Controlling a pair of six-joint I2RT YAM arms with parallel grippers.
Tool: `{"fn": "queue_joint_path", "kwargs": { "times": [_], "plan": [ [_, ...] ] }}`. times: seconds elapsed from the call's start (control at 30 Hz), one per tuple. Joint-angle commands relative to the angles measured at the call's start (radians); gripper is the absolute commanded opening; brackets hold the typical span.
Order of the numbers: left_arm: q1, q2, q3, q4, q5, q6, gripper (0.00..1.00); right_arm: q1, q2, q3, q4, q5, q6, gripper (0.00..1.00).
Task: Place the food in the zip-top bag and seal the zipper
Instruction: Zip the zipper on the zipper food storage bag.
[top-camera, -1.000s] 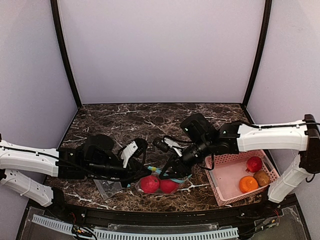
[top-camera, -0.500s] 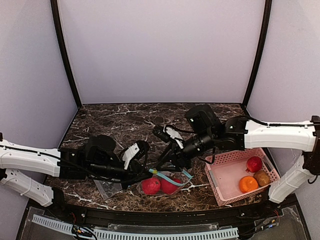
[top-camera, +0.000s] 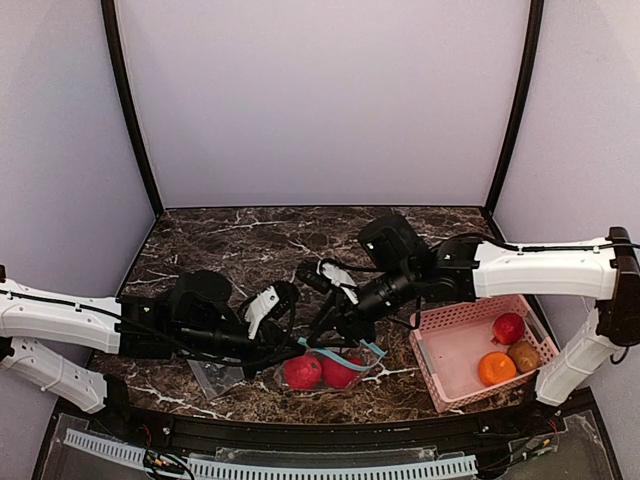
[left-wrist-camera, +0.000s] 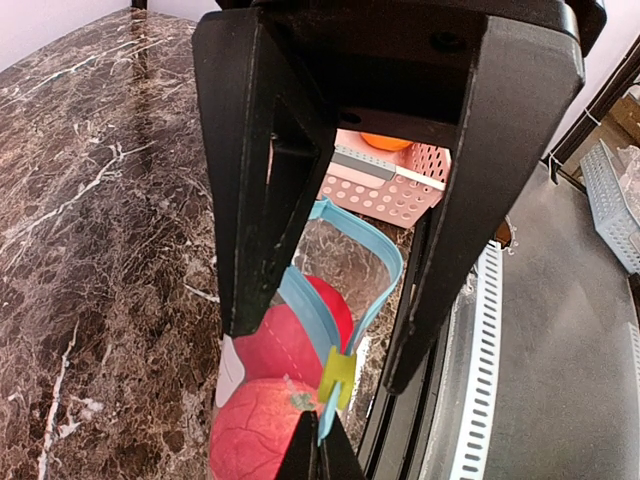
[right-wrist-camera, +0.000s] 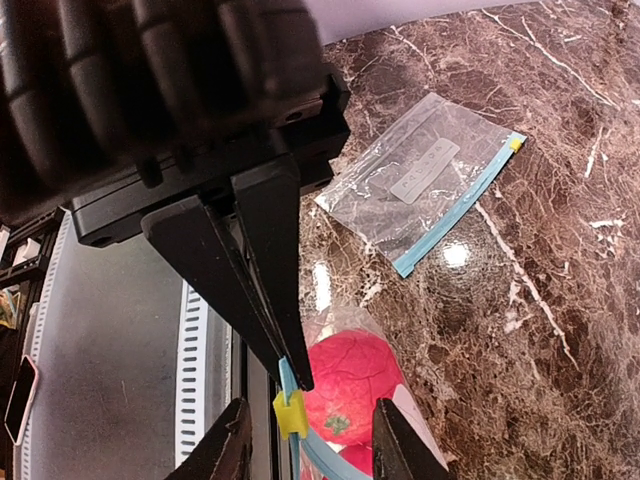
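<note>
Food: two red fruits (top-camera: 301, 371) lay inside the bag (top-camera: 335, 362), touching each other, near the table's front edge. A third red fruit (top-camera: 508, 327) and an orange (top-camera: 496, 368) sat in the basket.
Bag: clear, its mouth partly open. The blue zipper (left-wrist-camera: 385, 262) looped above the fruit, with a yellow slider (right-wrist-camera: 290, 413) at one end.
Left tool (left-wrist-camera: 320, 450): fingers pinched together on the zipper strip, just beside the slider.
Right tool (right-wrist-camera: 312, 415): fingers well apart with the slider between them; whether they touched it could not be told.
Basket (top-camera: 432, 385): pink, right of the bag, also holding a brown fruit (top-camera: 524, 355).
Second bag (right-wrist-camera: 420, 180): flat on the table (top-camera: 220, 245), left of the filled one.
</note>
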Motion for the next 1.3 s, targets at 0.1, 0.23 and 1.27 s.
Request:
{"fn": "queue_joint_path", "kwargs": {
  "times": [0.1,0.23,1.27],
  "plan": [
    [0.004,0.000,0.010,0.008,-0.008,-0.005,0.01,0.013,0.032,0.009,0.025,-0.018,-0.012,0.35],
    [0.004,-0.002,0.010,0.004,-0.012,-0.005,0.01,0.014,0.043,0.011,0.025,-0.016,-0.013,0.30],
    [0.051,-0.091,-0.070,0.037,-0.027,-0.102,0.01,0.015,-0.017,-0.057,-0.012,0.027,-0.001,0.03]
  ]
}}
